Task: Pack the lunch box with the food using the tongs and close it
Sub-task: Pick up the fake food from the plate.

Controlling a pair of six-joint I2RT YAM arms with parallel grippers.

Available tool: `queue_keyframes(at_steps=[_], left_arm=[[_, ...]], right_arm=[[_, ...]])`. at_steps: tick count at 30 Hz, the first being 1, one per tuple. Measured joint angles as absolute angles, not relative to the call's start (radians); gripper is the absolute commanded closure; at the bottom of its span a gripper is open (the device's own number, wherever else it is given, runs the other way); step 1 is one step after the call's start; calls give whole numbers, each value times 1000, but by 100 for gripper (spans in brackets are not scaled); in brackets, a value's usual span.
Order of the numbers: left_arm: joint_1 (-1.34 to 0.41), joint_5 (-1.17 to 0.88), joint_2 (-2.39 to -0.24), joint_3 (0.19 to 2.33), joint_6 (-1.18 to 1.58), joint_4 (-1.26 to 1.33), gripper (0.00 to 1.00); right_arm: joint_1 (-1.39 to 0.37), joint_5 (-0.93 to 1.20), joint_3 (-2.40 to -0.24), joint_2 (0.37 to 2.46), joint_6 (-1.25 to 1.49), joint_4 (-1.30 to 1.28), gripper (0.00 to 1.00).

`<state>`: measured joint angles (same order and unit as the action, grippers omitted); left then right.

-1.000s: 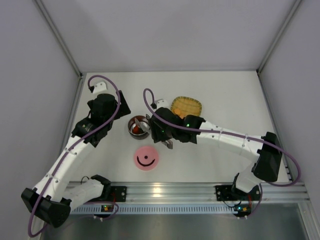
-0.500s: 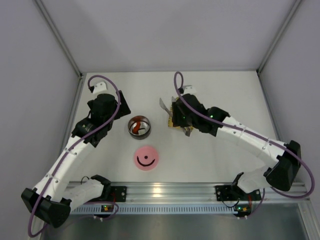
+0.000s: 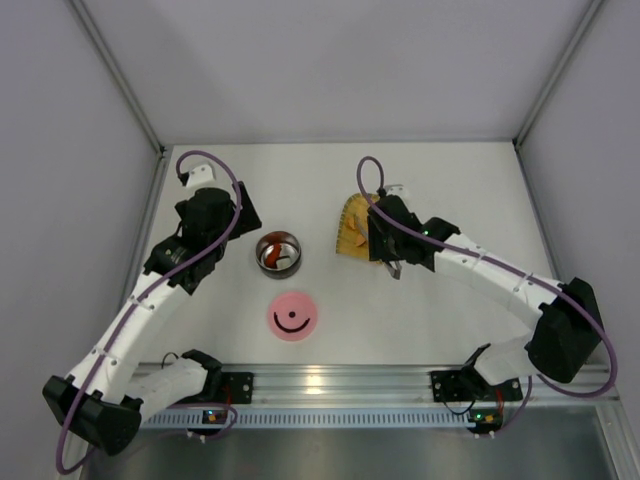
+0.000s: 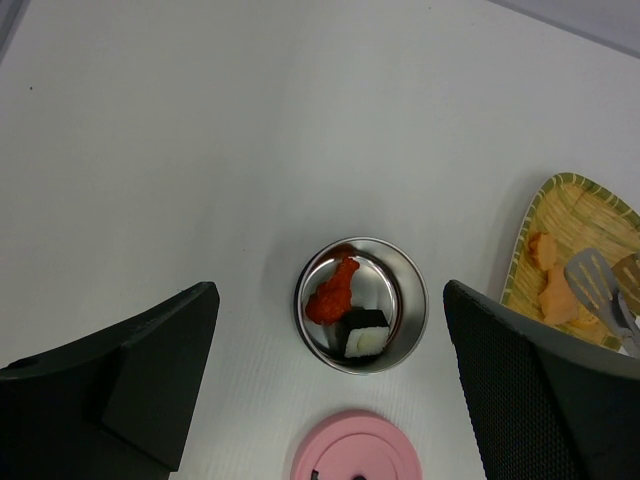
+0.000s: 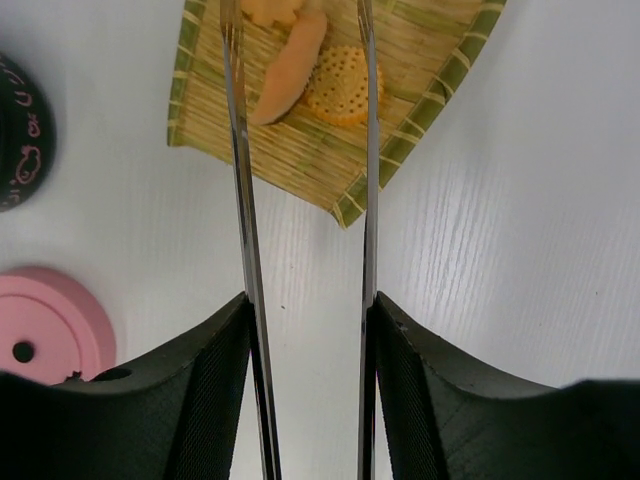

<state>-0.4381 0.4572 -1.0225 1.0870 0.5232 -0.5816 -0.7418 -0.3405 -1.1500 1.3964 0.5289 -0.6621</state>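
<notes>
White table (image 3: 450,180), matte, walled in pale grey on the left, far and right sides; aluminium rail (image 3: 330,378) along the near edge. Three things sit directly on it. Steel bowl (image 4: 410,300), upright and open, left of centre. Pink lid (image 3: 292,317), black smile mark up, near the bowl on its rail side, not touching. Yellow woven tray (image 5: 300,155) to the bowl's right, flat, bare table between them.

Grey tongs (image 5: 241,200) in the right gripper (image 5: 310,310); ahead, orange food (image 5: 290,70) on a yellow, green-striped woven tray (image 5: 300,160).
</notes>
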Motion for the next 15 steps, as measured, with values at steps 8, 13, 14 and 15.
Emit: queue_keyframes(at_steps=[8, 13, 14, 15], left_arm=[[-438, 456, -1023, 1073, 523, -579, 1], [-438, 457, -1023, 1073, 522, -579, 1], [-438, 457, -1023, 1073, 522, -579, 1], [-438, 456, -1023, 1073, 523, -579, 1]], right_arm=[[-742, -300, -1064, 1396, 543, -651, 53], [-742, -276, -1060, 1396, 544, -635, 55], [-742, -274, -1060, 1396, 544, -635, 56], [-743, -273, -1060, 1396, 544, -635, 57]])
